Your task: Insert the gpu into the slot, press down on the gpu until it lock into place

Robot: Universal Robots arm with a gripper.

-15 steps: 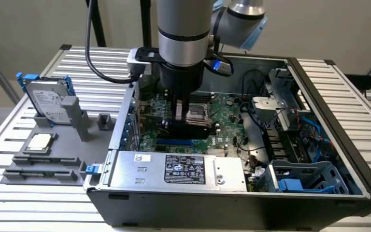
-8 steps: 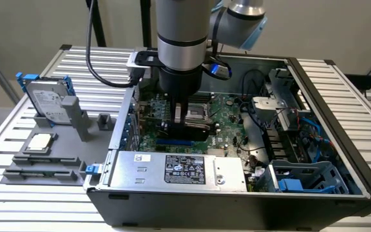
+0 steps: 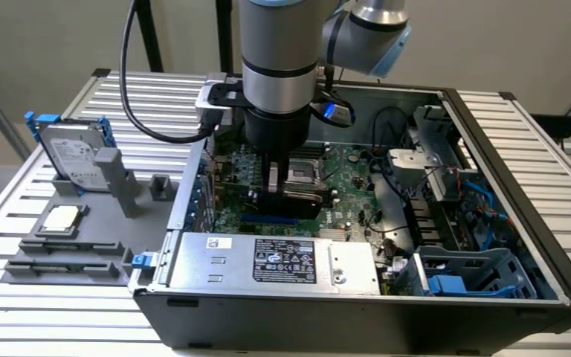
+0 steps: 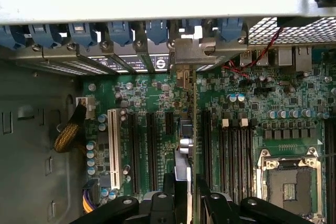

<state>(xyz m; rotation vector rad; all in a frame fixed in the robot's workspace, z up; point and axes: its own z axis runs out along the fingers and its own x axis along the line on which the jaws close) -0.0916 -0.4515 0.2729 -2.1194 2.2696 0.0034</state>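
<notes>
In the exterior view my gripper (image 3: 288, 195) reaches down into the open computer case and is shut on the gpu (image 3: 300, 201), whose glossy black cover faces the camera. The card stands on edge over the motherboard. Its lower edge is right at the bright-blue slot (image 3: 264, 221), of which a short stretch shows past the card; I cannot tell whether the card is seated. In the wrist view the gpu (image 4: 188, 129) is seen edge-on, running from its silver bracket (image 4: 202, 51) at the case's rear wall to my gripper (image 4: 185, 195), with a black finger on each side of it.
A grey labelled power-supply box (image 3: 276, 260) lies along the case's near side. The CPU socket (image 4: 289, 179), black memory slots (image 4: 233, 150) and a white slot (image 4: 113, 148) flank the card. A blue drive cage (image 3: 464, 275) and cables fill the exterior view's right. A hard drive (image 3: 72, 160) stands outside the case.
</notes>
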